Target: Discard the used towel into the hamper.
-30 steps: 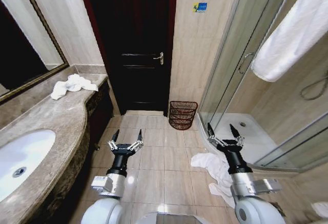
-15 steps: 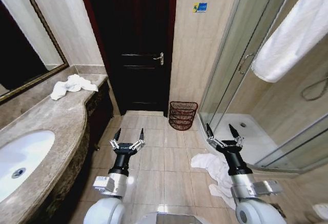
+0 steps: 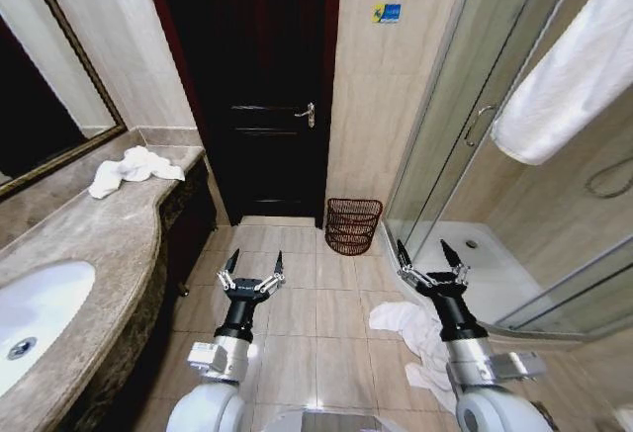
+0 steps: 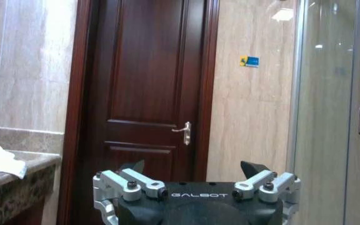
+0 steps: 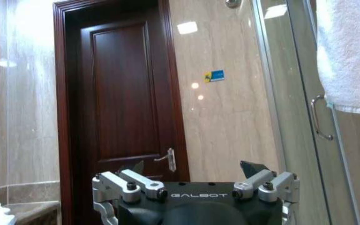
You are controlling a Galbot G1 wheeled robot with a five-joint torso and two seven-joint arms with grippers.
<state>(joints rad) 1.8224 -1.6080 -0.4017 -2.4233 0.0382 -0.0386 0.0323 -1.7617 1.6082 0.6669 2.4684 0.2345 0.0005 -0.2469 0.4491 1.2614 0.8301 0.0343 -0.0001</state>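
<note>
A crumpled white towel (image 3: 410,325) lies on the floor tiles by the shower, just behind and below my right gripper (image 3: 422,252), which is open and holds nothing. The hamper (image 3: 353,225), a dark reddish-brown wire basket, stands on the floor against the wall between the door and the shower. My left gripper (image 3: 256,257) is also open and empty, held over the tiles left of centre. Both grippers point toward the door, as the left wrist view (image 4: 192,166) and the right wrist view (image 5: 192,164) show. Another white towel (image 3: 129,169) lies bunched on the far end of the counter.
A marble counter (image 3: 109,244) with a white sink (image 3: 35,308) runs along the left. The dark wooden door (image 3: 262,86) is shut. A glass shower enclosure (image 3: 465,145) stands at the right, with a white towel (image 3: 574,66) hanging over it.
The whole head view has shifted a little, so the camera has moved. Both grippers stay open and keep their pose in front of me.
</note>
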